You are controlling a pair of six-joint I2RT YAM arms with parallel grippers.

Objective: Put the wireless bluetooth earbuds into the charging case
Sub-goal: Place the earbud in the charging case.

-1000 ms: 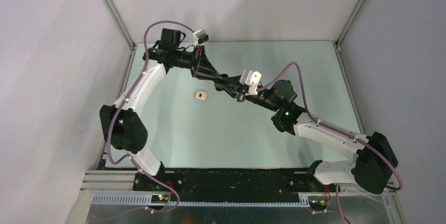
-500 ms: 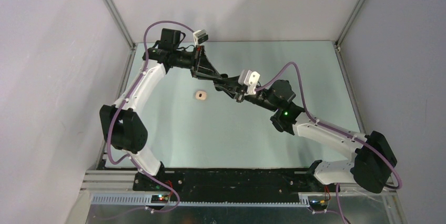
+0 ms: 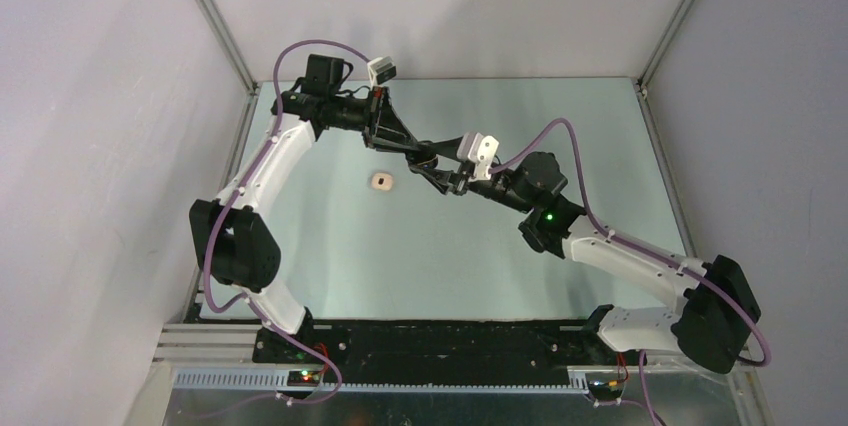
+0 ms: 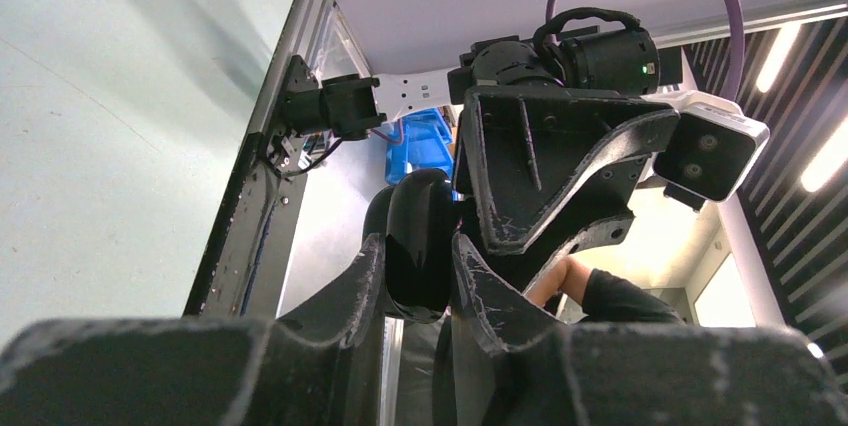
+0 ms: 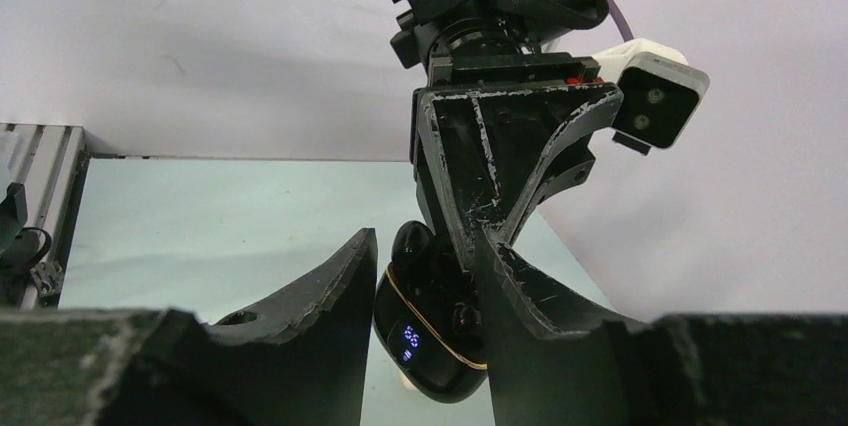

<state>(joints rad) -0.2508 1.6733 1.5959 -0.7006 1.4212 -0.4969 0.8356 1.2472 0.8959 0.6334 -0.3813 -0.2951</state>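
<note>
Right wrist view, writing: we see blue lit digits [image 5: 408, 336] on the face of the black case [image 5: 440, 346], too blurred for us to read. A thin gold line [image 5: 440, 331] crosses that face.
Case and contents: the case is up in the air over the table [image 3: 400, 266], between the two grippers. A glossy black earbud [image 5: 412, 239] sits at its far end. We cannot tell how deep it is seated.
Right gripper [image 5: 426, 241]: part open, with one finger along each side of the case and close against it. We cannot tell whether they press.
Left gripper [image 4: 417, 238]: drawn in narrow, its fingers clamped on the case, which we see edge-on from its own camera. It comes at the case from the side opposite the right gripper.
On the table: a small cream object [image 3: 381, 181] lies alone, left of the meeting grippers and apart from them. It is too small for us to tell what it is.
In the way: each gripper hides the case's far side from the other's camera.
Beyond: a blue bin [image 4: 415, 141] shows past the table's edge rail [image 4: 250, 216].
</note>
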